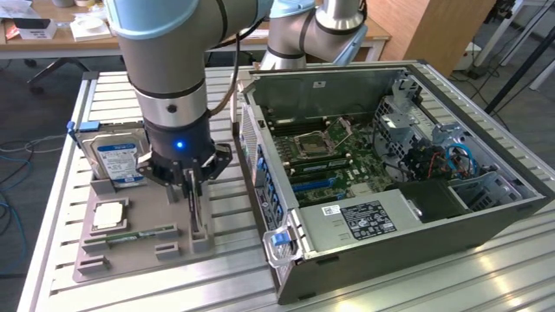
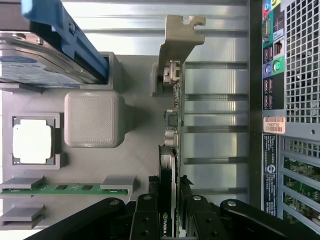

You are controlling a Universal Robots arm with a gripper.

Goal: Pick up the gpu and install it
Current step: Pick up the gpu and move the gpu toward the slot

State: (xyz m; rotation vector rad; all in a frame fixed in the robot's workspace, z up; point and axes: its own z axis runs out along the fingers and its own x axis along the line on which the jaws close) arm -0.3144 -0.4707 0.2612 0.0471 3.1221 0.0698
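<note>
Tool (image 2: 169, 207) first: I'm clamping it on the gpu (image 2: 178, 117), standing edge-on in the grey tray (image 2: 137, 160). Pick-up step; freeing it is probably calling for a straight, square pull.

Under the tool (image 1: 192, 195) lies a table (image 1: 130, 91) of pale metal slats with grooves running between them. Patches of bright light gleam on its near corner, to the exterior view's right of the tool. Beside the table, to the exterior view's left of the tool, the floor (image 1: 35, 123) is dark grey, with loose cables (image 1: 13, 156) trailing across it. Well behind the tool stands a wooden desk (image 1: 52, 47) carrying small boxes (image 1: 35, 27), with dark splayed legs (image 1: 52, 68) beneath it. Far behind and to the exterior view's right rises a wooden panel (image 1: 425, 26), and near it a black pole (image 1: 520, 65) slants.
</note>
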